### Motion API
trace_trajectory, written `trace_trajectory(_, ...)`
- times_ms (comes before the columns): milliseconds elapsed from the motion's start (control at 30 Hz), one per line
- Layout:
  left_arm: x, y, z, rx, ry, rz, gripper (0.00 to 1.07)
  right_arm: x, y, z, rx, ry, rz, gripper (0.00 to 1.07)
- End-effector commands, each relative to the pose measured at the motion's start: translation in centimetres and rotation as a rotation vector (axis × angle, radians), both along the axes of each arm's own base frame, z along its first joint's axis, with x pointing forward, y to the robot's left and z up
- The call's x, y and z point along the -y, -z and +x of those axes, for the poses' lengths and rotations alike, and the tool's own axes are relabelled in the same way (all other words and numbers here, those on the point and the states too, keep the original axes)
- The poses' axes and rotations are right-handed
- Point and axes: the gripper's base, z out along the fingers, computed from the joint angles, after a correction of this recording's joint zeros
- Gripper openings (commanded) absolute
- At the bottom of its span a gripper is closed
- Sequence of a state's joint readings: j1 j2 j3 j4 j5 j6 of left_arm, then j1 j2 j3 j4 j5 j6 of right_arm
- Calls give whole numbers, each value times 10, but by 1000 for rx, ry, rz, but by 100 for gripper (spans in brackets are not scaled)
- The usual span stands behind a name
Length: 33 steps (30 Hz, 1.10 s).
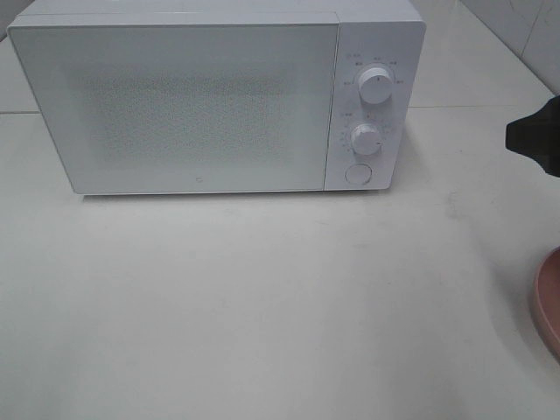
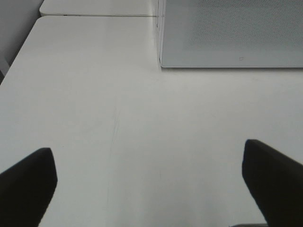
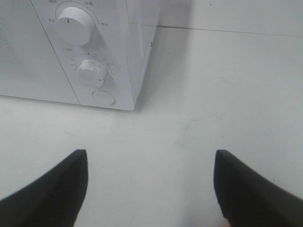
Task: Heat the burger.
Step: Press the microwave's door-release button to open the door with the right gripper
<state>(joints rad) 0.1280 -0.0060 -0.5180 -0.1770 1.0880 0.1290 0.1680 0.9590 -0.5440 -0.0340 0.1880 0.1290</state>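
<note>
1. Burger location: no burger is seen in any view. Only the rim of a pink plate [image 1: 551, 302] is caught at the right edge of the high view, and whether the burger sits on it cannot be told
2. The white microwave [image 1: 219, 96] is set at the back of the pale table [image 1: 262, 306] with its door [image 1: 175, 114] shut, so the task is judged to be at its very start
3. The left gripper [image 2: 149, 184] is held spread wide above bare table near the microwave's left front corner, with nothing between its fingers
4. The right gripper [image 3: 151, 187] is likewise released and empty, held to the right of the control panel and apart from it
5. The step in hand is judged to be opening the door. The round button [image 3: 103, 98] under the lower knob [image 3: 92, 72] is probably the release. It would best be pressed squarely by one fingertip, so that the knob just above is not nudged
6. If the door is hinged on the left, as seems likely, its swing should be kept free of the left gripper
7. Small grey marks are printed around the upper knob [image 3: 73, 23] and the lower one, but they are too small and blurred to be read. A tiny mark [image 1: 197, 185] low on the door cannot be made out, and no brand can be read
</note>
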Motion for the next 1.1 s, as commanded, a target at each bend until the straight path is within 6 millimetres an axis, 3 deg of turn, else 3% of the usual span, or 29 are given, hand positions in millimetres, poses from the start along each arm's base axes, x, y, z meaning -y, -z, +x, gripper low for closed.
trace_trajectory(33, 0, -1, -3, 35, -2, -2, 100, -1, 2, 12, 29, 4, 9, 73)
trace_trajectory(367, 0, -1, -3, 35, -2, -2, 100, -10, 24, 41, 43, -25, -4, 73)
trace_trajectory(500, 0, -1, -3, 35, -2, -2, 100, -29, 38, 49, 70, -130, -38, 73)
trace_trajectory(767, 0, -1, -3, 35, -2, -2, 100, -46, 63, 48, 88, -152, 29, 73)
trace_trajectory(1100, 0, -1, -3, 35, -2, -2, 100, -64, 84, 36, 176, -176, -31, 73)
